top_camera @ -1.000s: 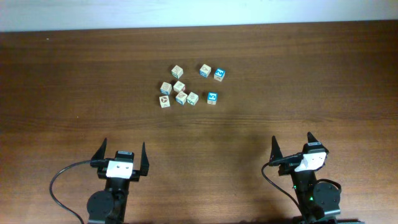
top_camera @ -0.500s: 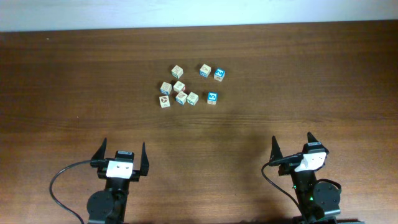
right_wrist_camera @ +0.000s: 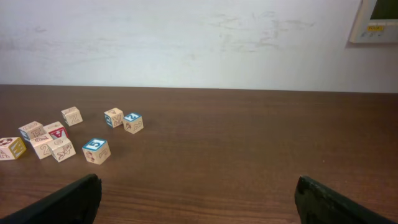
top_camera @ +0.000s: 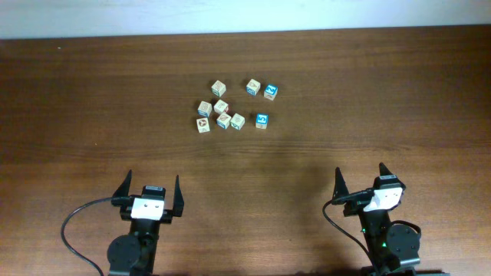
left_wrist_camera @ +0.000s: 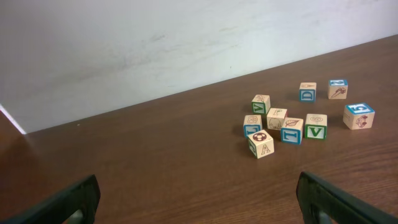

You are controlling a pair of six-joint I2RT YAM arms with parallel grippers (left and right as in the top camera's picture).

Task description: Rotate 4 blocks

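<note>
Both arms sit parked at the near edge of the dark brown wooden tabletop. The left claw has its fingers spread wide apart with nothing between them, and the right claw is the same, splayed and empty. Up toward the far edge, a little left of centre, are the small pale-wood picture cubes. The four blocks of the job stand around the outside: a beige-topped block on the far-left side, another beige-topped block and a blue-topped block close side by side on the far-right side, and a second blue-topped block alone on the right, nearer the arms. Tucked between them is a loose cluster of five similar beige cubes, some of them touching. The overhead view gives top faces and some side faces, plus a black cable looping beside the left arm. The left wrist view catches the side faces more clearly, with a green V and a letter A readable in the cluster. The right wrist view adds the white wall behind the far edge and a pale wall box at upper right. A broad stretch of bare wood separates both claws from the cubes, with wide margins out to the left and right edges.
</note>
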